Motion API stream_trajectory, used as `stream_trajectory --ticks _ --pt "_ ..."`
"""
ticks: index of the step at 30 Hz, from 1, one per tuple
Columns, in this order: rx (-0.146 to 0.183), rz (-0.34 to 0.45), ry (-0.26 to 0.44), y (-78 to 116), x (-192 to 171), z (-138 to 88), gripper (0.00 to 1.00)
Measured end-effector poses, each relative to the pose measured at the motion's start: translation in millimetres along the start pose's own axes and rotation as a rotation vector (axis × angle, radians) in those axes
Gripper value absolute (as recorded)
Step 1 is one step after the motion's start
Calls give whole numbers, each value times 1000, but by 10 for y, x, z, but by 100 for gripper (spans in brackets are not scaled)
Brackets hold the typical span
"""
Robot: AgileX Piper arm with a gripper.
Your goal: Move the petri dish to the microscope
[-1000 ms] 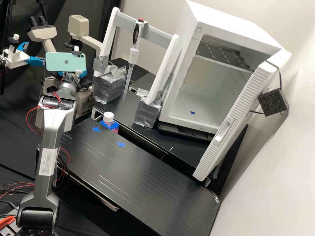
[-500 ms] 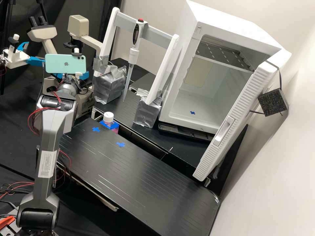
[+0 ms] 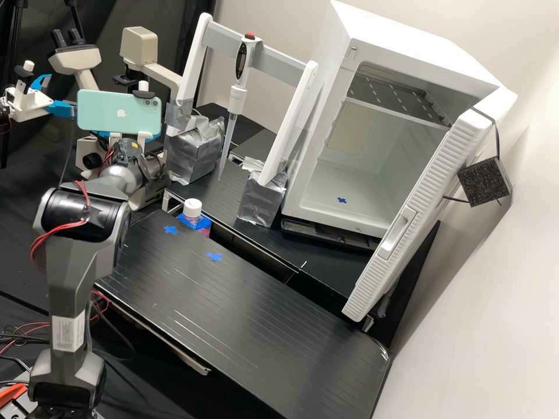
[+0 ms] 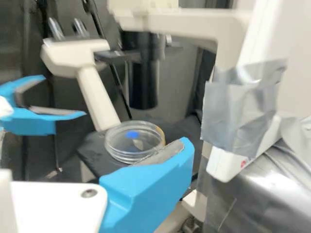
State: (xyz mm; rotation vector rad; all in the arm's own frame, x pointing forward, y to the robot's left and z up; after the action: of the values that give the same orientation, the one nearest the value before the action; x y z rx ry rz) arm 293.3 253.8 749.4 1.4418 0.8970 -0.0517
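Observation:
The gripper (image 3: 152, 138) is mostly hidden behind the green phone at the microscope (image 3: 140, 46). In the wrist view a clear round petri dish (image 4: 134, 141) lies flat on the microscope's black stage (image 4: 93, 150), below the dark objective (image 4: 144, 82), with a blue mark showing through it. One blue finger (image 4: 148, 187) of my gripper stands beside the dish, its tip overlapping the near rim in the picture. The gripper is open, the opposite finger not seen against the dish. Whether the near pad touches the rim I cannot tell.
A second arm's blue fingers (image 3: 61, 108) stand at the microscope's left. A taped rack (image 3: 195, 148) holding a pipette (image 3: 237, 99) is close on the right. Beyond it stands an open white incubator (image 3: 361, 174); a white-capped bottle (image 3: 193, 208) sits by the bench's edge.
My arm has drawn back from the microscope, its elbow folding toward the near left. The phone on the wrist has come slightly closer and higher.

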Motion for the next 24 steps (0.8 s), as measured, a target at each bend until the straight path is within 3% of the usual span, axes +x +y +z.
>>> stream_trajectory --ticks 4,6,9,14,17,22,24 --pt "4 50 41 48 -366 -18 100" --pt "38 88 41 29 -579 6 100" --pt "41 207 26 -4 -849 26 100" --pt "-37 371 30 -135 -1205 113 100" --pt "-59 446 68 -253 -1386 198 100" --pt "-66 514 62 -311 -1553 337 100" --pt "-54 537 46 -312 -1601 391 100"
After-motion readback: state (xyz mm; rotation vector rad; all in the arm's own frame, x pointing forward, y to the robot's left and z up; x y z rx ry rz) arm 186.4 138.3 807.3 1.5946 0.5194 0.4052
